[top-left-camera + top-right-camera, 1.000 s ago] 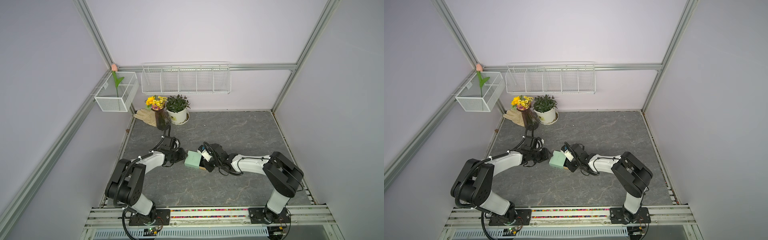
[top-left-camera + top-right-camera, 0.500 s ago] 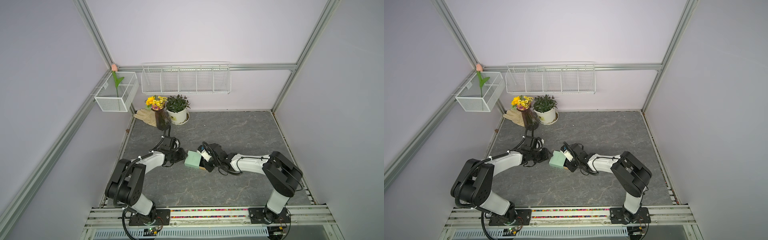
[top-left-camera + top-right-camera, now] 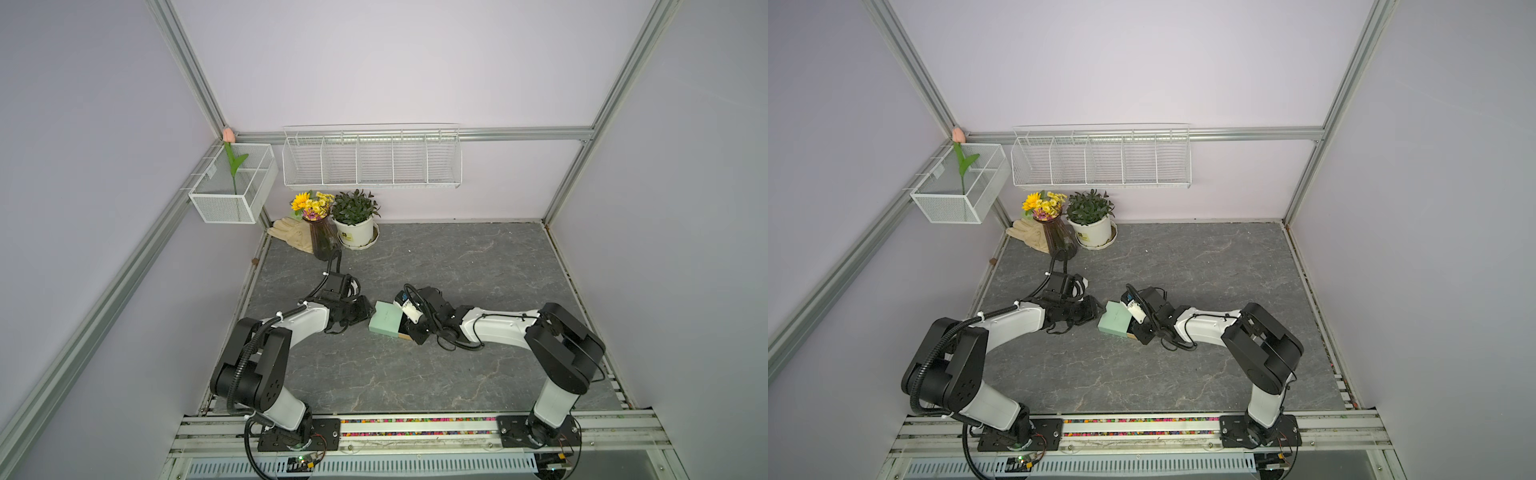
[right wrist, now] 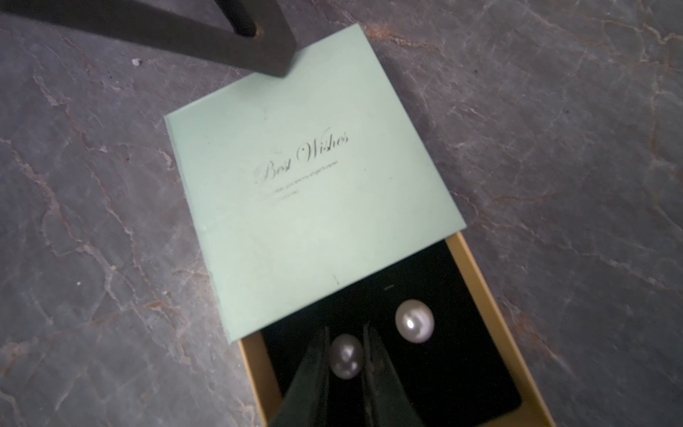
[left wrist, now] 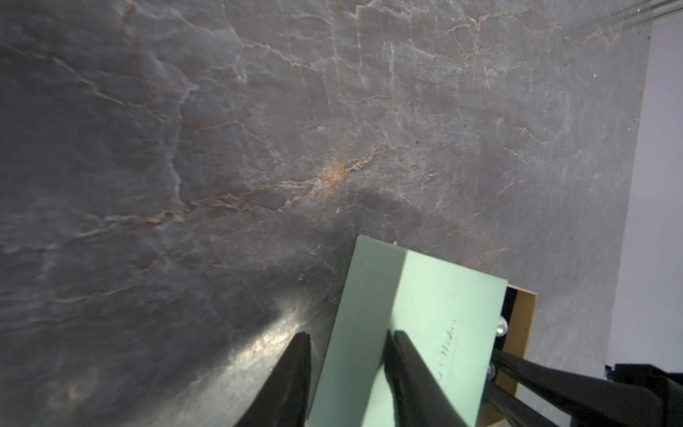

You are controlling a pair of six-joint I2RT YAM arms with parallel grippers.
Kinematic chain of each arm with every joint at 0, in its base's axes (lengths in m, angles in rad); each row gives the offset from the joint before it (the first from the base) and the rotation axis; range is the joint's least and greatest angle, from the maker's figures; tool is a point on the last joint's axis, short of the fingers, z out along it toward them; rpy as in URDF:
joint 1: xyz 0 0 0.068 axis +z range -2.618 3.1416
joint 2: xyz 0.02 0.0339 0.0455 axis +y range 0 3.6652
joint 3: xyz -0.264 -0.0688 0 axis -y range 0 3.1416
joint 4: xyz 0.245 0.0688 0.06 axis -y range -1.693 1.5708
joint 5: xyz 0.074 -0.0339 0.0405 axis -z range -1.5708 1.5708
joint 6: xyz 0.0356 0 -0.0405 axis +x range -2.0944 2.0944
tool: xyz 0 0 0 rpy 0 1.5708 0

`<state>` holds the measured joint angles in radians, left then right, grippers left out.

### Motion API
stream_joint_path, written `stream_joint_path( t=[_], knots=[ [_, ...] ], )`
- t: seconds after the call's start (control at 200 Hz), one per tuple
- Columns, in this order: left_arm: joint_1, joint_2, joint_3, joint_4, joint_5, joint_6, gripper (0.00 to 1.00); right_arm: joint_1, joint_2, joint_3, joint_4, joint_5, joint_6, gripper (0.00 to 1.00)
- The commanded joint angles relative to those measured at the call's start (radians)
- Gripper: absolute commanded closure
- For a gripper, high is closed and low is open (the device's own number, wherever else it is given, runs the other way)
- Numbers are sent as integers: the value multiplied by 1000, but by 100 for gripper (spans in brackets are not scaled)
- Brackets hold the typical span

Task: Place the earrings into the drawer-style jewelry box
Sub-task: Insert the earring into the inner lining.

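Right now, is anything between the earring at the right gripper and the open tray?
Nothing visible. The earring sits within the right gripper, over the black-lined tray, beside the second earring; the green sleeve covers only its other end.

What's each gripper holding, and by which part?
Left gripper pinches the jewelry box sleeve at the end away from the open tray. Right gripper flanks one pearl earring in the tray; whether it grips is unclear.

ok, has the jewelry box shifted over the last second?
No. In both top views the jewelry box lies at the same spot and angle relative to the white flowerpot by the back wall.
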<state>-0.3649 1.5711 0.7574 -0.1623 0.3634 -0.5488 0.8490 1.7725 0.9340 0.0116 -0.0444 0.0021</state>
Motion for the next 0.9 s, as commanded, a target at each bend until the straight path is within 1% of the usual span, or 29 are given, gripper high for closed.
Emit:
stream_joint_path(
  t=[0.0,0.05,0.235,0.595,0.685,0.74,0.795,0.895],
  knots=[
    [2,19,-1,-12,-28,-2,62,7,24,14,-50,10,-19,74],
    [1,18,-1,-13,-30,-2,62,7,22,13,-50,11,-18,71],
    [3,18,1,-16,-28,-2,62,7,7,14,-49,11,-13,71],
    [1,14,1,-19,-29,-2,62,6,-123,-23,-18,63,26,68],
    [2,9,2,-25,-30,1,62,3,-168,-49,16,105,57,69],
    [3,5,2,-27,-30,1,62,-3,-197,-98,32,127,86,69],
    [3,1,2,-31,-30,1,62,-11,-225,-119,40,147,125,66],
    [1,-10,-5,-35,-22,-4,62,-33,-251,-128,-6,163,209,65]
  ],
)
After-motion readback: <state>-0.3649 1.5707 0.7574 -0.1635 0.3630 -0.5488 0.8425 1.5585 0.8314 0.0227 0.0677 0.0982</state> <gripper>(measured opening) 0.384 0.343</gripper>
